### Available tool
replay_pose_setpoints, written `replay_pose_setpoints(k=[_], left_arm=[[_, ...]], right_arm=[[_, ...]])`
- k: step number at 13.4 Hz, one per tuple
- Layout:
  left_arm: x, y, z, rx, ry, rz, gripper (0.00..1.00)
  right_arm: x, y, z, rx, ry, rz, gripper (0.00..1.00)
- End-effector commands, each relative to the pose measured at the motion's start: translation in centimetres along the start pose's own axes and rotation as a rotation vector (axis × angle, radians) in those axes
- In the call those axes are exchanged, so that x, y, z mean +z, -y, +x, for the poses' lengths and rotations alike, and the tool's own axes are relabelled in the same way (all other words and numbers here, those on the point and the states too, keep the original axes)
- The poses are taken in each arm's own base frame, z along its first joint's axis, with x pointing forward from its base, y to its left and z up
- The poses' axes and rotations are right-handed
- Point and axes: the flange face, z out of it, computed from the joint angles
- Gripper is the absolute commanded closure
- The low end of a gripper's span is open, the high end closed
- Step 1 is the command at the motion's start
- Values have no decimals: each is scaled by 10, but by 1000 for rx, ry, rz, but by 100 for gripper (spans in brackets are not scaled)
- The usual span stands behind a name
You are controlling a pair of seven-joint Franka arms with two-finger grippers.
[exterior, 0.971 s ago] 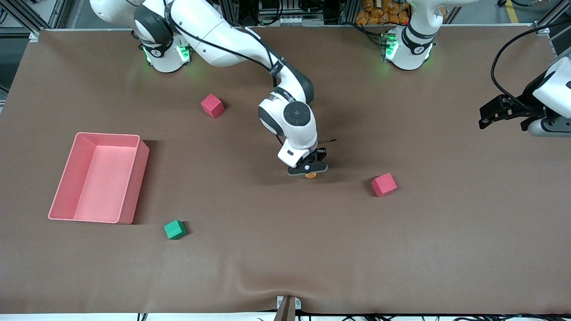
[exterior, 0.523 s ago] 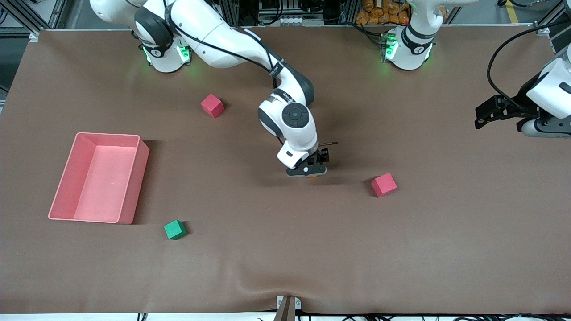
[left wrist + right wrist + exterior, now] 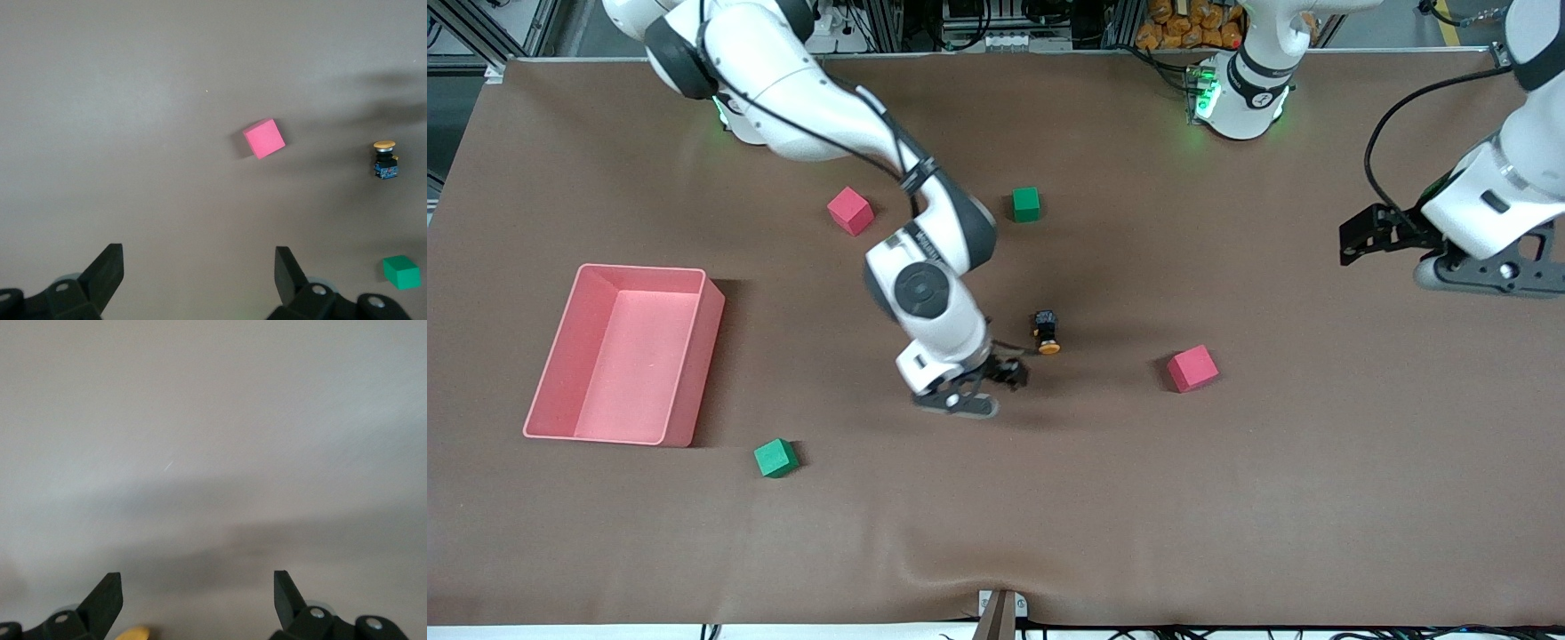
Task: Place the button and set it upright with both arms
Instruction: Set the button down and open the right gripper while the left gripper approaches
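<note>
The button lies on its side on the brown table, its orange cap pointing toward the front camera and its black body away from it. It also shows in the left wrist view, where the button is small and off to one edge. My right gripper hovers open over bare table beside the button, toward the right arm's end, holding nothing. In its wrist view the right gripper spans bare cloth, with the orange cap just at the frame's edge. My left gripper is open and empty over the left arm's end of the table; between the left gripper's fingers is only cloth.
One red cube sits beside the button toward the left arm's end, another red cube farther from the front camera. A green cube lies farther than the button, a second green cube nearer. A pink bin stands at the right arm's end.
My right gripper opened, let go of the button and pulled away toward the right arm's end. The button now lies free on the table. The left arm shifted slightly inward.
</note>
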Motion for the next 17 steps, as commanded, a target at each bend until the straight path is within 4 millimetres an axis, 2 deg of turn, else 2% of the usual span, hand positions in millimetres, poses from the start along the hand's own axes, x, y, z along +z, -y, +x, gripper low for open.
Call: replay_pose_setpoints(k=[1, 2, 4, 6, 9, 11, 12, 14, 15, 17], left_arm=[[27, -27, 17, 36, 48, -20, 0], [36, -40, 21, 51, 58, -21, 0], [57, -50, 35, 52, 71, -27, 0], [80, -82, 47, 16, 91, -64, 0], [120, -126, 65, -36, 137, -61, 0], [151, -167, 70, -29, 166, -48, 0], [164, -193, 70, -35, 167, -43, 0], [192, -232, 71, -83, 157, -37, 0], [208, -252, 70, -81, 156, -37, 0], [234, -276, 72, -107, 194, -82, 0]], right_arm=[[-8, -63, 59, 26, -26, -35, 0], [-10, -95, 86, -2, -35, -45, 0], [-11, -153, 127, -78, -45, -59, 0], [-18, -212, 163, -88, -60, -67, 0], [-43, -274, 208, -172, -190, -48, 0], [-49, -314, 228, -215, -253, -67, 0], [-49, -332, 236, -244, -297, -90, 0], [-39, -357, 246, -292, -362, -140, 0], [-38, -360, 248, -292, -397, -140, 0], [-43, -368, 252, -285, -413, -150, 0]])
